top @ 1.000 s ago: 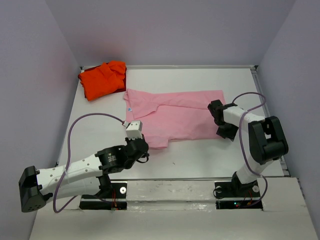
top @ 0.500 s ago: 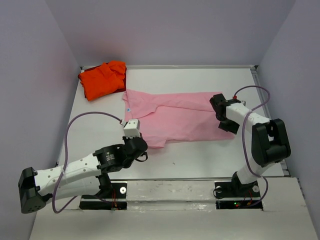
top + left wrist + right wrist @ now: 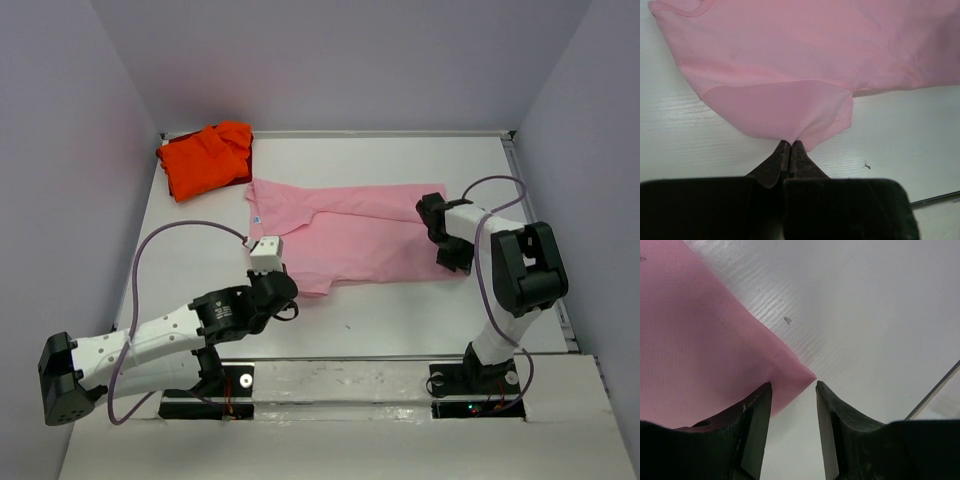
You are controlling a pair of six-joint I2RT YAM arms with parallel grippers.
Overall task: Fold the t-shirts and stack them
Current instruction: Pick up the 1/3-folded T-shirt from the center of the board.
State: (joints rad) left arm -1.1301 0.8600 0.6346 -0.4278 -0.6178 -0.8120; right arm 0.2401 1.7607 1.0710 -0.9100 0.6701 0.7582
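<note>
The light pink t-shirt (image 3: pixel 350 235) lies spread across the middle of the table. It also shows in the left wrist view (image 3: pixel 805 50) and the right wrist view (image 3: pixel 690 340). My left gripper (image 3: pixel 285 290) (image 3: pixel 790 144) is shut on the near edge of its near-left sleeve, low at the table. My right gripper (image 3: pixel 448 260) (image 3: pixel 792 386) is open at the shirt's near-right corner, with the corner tip between its fingers. The bright orange-red t-shirt (image 3: pixel 205 158) lies crumpled at the far left corner, away from both grippers.
The white table (image 3: pixel 400 310) is walled at the back and sides, with a raised rim along its near edge (image 3: pixel 380 358). Purple cables loop beside both arms, one over the table near the left arm (image 3: pixel 150 255).
My right gripper swung out along the pink t-shirt's right edge and came back to its near-right corner. My left gripper stays shut on the sleeve and has barely shifted.
</note>
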